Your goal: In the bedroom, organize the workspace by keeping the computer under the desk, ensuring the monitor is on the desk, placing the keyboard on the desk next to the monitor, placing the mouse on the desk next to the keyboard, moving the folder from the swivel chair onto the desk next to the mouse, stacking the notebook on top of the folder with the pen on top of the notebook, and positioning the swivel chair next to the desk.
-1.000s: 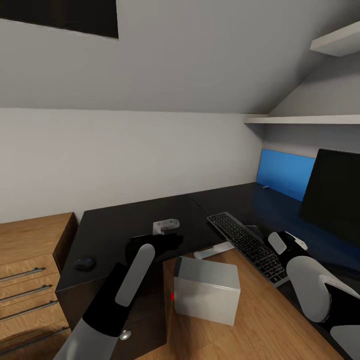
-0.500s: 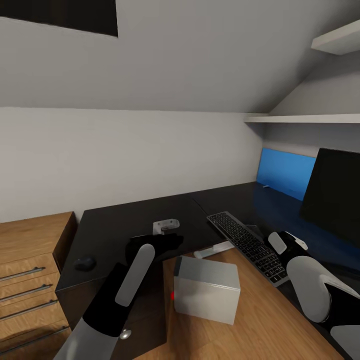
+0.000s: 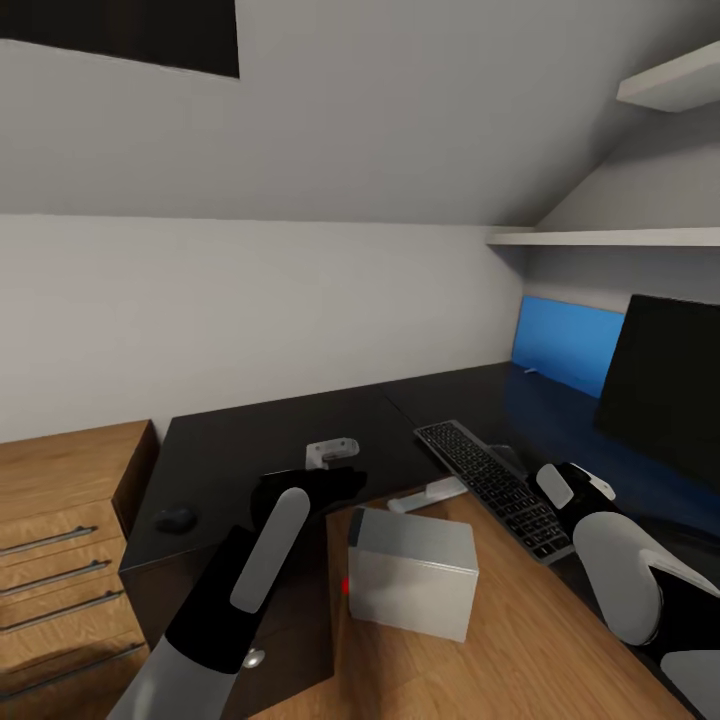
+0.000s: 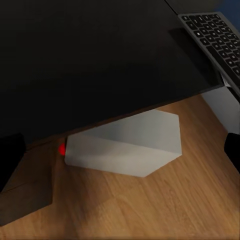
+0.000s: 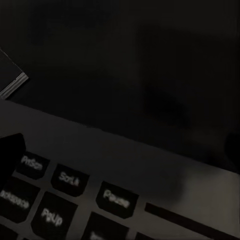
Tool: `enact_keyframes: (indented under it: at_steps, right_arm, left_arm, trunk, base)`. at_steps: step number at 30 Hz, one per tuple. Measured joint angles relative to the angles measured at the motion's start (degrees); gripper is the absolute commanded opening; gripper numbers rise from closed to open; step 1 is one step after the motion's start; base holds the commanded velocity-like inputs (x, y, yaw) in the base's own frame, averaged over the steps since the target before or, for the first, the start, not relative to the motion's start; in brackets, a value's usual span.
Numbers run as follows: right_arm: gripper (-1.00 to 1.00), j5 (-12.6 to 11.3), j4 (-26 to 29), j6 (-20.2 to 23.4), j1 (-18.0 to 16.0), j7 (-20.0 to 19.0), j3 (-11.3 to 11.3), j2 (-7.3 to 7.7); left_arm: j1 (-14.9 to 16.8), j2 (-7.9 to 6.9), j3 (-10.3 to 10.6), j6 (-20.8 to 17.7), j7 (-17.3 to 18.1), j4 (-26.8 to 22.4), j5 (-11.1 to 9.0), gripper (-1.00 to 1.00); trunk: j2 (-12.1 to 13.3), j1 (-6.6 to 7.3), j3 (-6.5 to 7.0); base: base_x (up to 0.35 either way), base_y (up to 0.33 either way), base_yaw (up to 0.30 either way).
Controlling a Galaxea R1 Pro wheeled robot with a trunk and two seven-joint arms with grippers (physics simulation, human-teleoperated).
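Keyboard (image 3: 495, 487) is the thing nearest your right gripper (image 3: 572, 487), lying on the glossy black desk (image 3: 250, 440) in front of the monitor (image 3: 665, 385), its long side running along the desk's inner edge and partly over it. Judge it as light, stiff and slim, with a thin silver rim that gives little to bite on; the slick top will probably let it slide sooner than lift. If you must move it, take it across the short width near one end, or push it flat. The right wrist view looks closely at its corner keys (image 5: 70, 190). Whether your right fingers are spread or closed cannot be told, and the same goes for your left gripper (image 3: 335, 483), which hangs at the desk's front edge above the computer (image 3: 412, 587). That pale tower sits on the wooden floor (image 3: 520, 650) in the desk's inner corner, partly beneath the top; it looks bulky and heavy, better shoved than gripped. A dark mouse (image 3: 176, 520) rests near the desk's left end.
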State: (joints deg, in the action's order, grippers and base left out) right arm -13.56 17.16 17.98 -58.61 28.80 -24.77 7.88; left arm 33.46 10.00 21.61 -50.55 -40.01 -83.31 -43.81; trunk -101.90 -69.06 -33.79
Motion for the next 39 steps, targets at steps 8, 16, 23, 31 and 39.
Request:
enact_keyframes:
  at_steps: [8,16,23,31,39]
  right_arm:
    - [1.0,0.0,0.0,0.0,0.0,-0.1,0.0,0.01]
    - [1.0,0.0,0.0,0.1,0.0,-0.2,0.0,-0.06]
    - [1.0,0.0,-0.1,0.3,0.0,-0.2,0.0,-0.15]
    - [1.0,0.3,-0.1,1.0,0.0,-0.3,0.3,-0.31]
    - [1.0,1.0,0.4,3.2,0.0,-0.3,0.6,-0.48]
  left_arm:
    - [0.0,0.0,0.1,0.0,0.0,0.0,0.0,1.0]
    - [0.0,0.0,0.1,0.0,0.0,0.0,0.0,1.0]
    - [0.0,0.0,0.2,0.0,0.0,0.0,0.0,1.0]
    - [0.0,0.0,0.4,0.0,0.0,0.0,0.0,1.0]
    - [0.0,0.0,0.8,0.0,0.0,0.0,0.0,1.0]
  trunk:
    - [0.0,0.0,0.0]
    - [0.0,0.0,0.0]
    - [0.0,0.0,0.0]
    - [0.0,0.0,0.0]
    - [0.0,0.01,0.01]
  base:
    - [-0.102,0.071,0.0]
    - [-0.006,0.004,0.0]
    - [0.0,0.0,0.0]
    - [0.0,0.0,0.0]
    - [0.0,0.0,0.0]
